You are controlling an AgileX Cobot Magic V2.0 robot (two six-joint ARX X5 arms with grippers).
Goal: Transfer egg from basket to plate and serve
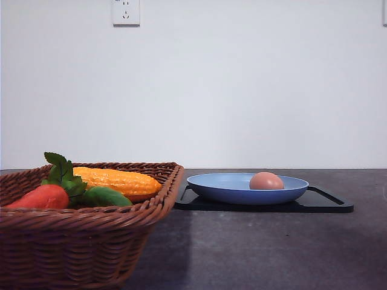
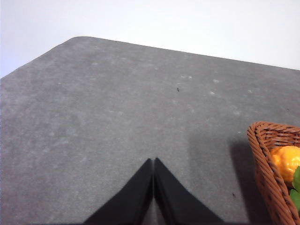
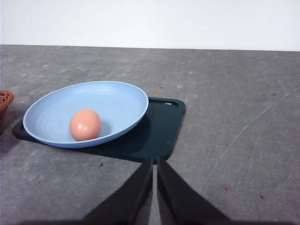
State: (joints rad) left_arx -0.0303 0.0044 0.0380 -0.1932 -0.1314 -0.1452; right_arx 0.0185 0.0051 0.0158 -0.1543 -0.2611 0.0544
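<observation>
The pinkish-tan egg lies inside the light blue plate, toward its right side in the front view. The plate rests on a flat black tray. The brown wicker basket stands at the front left. My right gripper is shut and empty, hovering over the table near the tray's edge, apart from the plate. My left gripper is shut and empty over bare table, beside the basket.
In the basket lie a red tomato-like vegetable with green leaves and a yellow-orange bumpy vegetable. The grey table ends at a white wall with a socket.
</observation>
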